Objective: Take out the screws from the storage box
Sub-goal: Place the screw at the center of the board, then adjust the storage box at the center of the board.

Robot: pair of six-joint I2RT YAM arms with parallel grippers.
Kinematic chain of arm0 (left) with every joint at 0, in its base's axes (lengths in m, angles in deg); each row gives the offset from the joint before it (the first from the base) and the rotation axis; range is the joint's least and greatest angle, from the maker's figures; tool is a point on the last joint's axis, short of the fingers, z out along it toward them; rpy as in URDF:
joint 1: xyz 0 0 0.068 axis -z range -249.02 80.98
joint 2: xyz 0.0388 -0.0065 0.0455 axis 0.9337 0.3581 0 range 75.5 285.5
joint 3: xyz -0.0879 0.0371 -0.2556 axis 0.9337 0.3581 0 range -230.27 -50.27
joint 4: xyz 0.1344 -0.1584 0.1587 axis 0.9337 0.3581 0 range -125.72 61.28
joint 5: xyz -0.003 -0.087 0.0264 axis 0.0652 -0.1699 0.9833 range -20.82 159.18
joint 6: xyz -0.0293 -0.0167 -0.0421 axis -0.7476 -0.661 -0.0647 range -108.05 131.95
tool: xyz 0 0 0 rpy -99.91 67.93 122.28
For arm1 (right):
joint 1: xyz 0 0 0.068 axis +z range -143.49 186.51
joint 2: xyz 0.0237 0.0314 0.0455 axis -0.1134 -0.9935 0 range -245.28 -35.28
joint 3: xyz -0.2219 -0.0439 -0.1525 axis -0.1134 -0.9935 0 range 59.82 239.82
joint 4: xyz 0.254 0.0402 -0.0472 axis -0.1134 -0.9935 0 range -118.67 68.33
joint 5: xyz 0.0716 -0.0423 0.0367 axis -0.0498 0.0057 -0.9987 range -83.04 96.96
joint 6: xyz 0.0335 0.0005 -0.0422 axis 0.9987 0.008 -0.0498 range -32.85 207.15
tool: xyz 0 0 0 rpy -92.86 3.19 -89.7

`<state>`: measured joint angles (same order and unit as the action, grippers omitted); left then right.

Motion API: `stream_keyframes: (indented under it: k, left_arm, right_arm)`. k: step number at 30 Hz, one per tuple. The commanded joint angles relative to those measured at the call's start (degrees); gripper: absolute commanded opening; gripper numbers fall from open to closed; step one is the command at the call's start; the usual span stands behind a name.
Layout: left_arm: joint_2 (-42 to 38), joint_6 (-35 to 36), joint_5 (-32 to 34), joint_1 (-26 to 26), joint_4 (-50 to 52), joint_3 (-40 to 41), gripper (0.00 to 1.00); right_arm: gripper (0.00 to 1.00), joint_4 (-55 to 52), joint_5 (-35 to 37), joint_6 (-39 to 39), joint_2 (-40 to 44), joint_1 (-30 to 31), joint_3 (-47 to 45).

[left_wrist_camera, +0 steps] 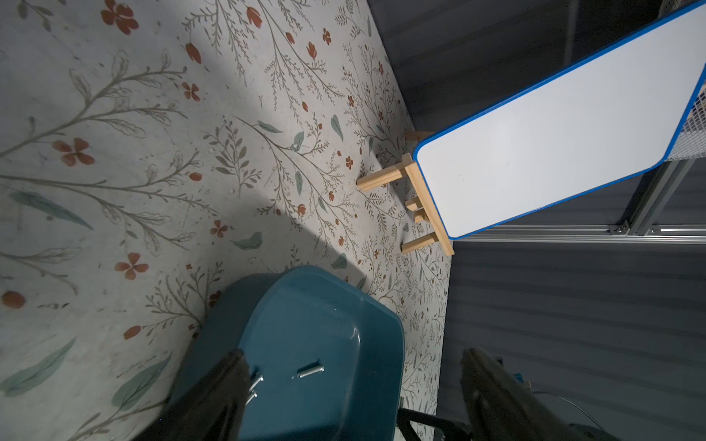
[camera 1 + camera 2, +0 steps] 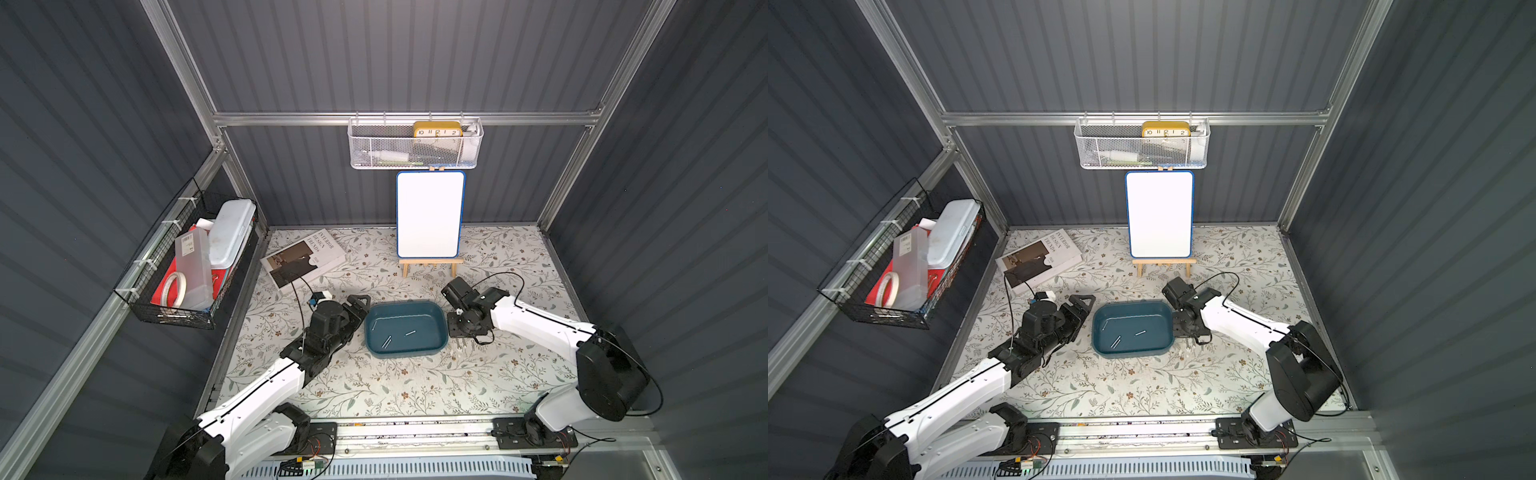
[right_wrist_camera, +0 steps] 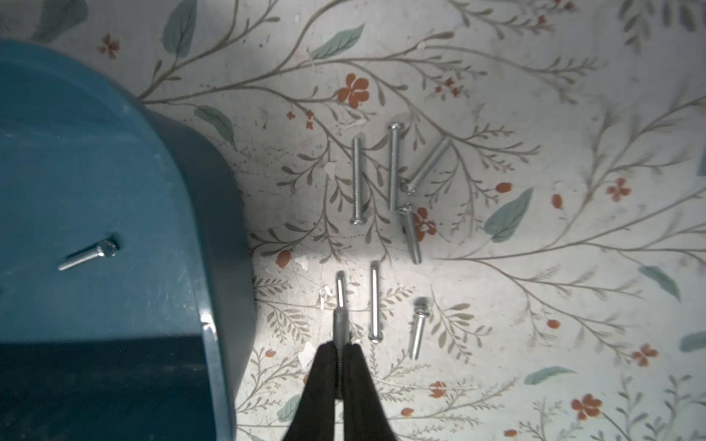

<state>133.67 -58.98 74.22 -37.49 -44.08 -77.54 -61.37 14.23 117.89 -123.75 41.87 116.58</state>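
Left pincer (image 1: pixel 351 355): jaws spread wide and empty, hanging at the left edge of the shallow teal-blue plastic storage box (image 2: pixel 415 318). One finger (image 1: pixel 229 382) sits over the box floor, close to a pair of screws. If you come down from here you may clip the low rim, and that would slide the box and scatter what is inside.

The box sits on the floral-patterned bench (image 2: pixel 374 386), between the two arms. About four small silver-grey metal screws (image 2: pixel 387 341) lie inside, seen in both top views.

Right pincer (image 3: pixel 339 346): pinched tight on one screw (image 3: pixel 339 294), which points down at the bench just beside the box's right wall. You cannot tell whether its tip touches.

Further right, six screws (image 3: pixel 393 168) lie loose on the bench. The shanks are round — released from any height, the held one could roll under the box wall or knock its near neighbour (image 3: pixel 374 301). The hold is thin, on the shank alone, so it could also twist as you let go.
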Motion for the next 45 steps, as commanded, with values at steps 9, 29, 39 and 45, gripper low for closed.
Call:
stream_keyframes:
  k: [9,29,39,45]
  left_arm:
    - [1.65,1.77,-2.15,0.07,-3.58,-1.22,0.91]
    - [7.93,4.25,-5.03,0.11,-6.15,-1.71,0.91]
    - [15.88,9.06,-5.66,0.08,-5.26,-3.96,0.83]
    - [19.21,10.05,-2.78,0.11,-0.33,-5.77,0.81]
  right_arm:
    - [0.07,3.43,-2.6,-2.4,-6.04,0.0,-0.58]
    - [0.25,2.94,-4.36,-3.19,-5.43,-0.02,-0.95]
    - [0.25,5.47,-0.35,-2.18,7.9,-0.08,-3.57]
    - [0.25,3.93,1.39,-1.78,9.71,-0.11,-3.9]
